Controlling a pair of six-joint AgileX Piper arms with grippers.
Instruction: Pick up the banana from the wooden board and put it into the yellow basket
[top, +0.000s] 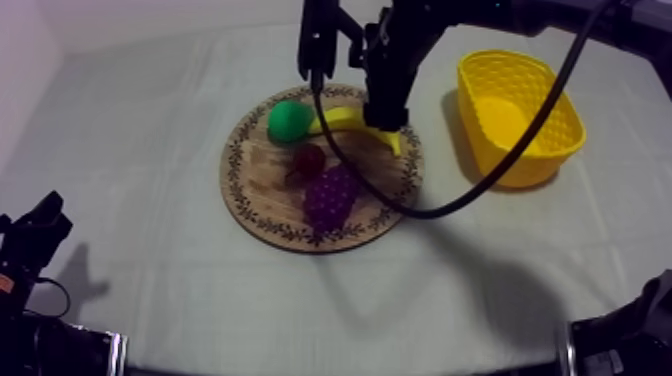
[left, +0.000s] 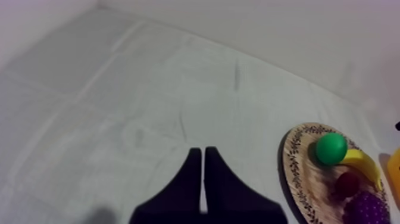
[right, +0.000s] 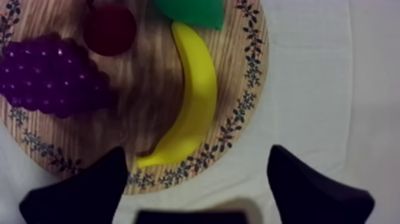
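The left hand (left: 202, 155) sits low over bare cloth, well apart from the work, its fingers clenched together on nothing in a narrow wedge. By its position it appears to have no part in this step. At the centre of the overhead frame, the wooden board (top: 250, 205) carries a green pear (top: 290, 120) at its far edge, a small red fruit (top: 308, 158) in the middle and a bunch of grapes (top: 330, 195) toward the near rim. The banana (top: 345, 120) lies on the board's right half, one end at the pear and the other reaching the patterned rim. The right hand (top: 385, 118), entering from the upper right, hangs above that rim end with its fingers spread apart and grasping nothing, apparently lined up to straddle the fruit. At the right of the frame, apart from the board, the yellow basket (top: 535, 165) stands mouth up with nothing seen inside. The tabletop's grey-white cloth (top: 150, 120) shows fold creases, and pale walls close off the far side.
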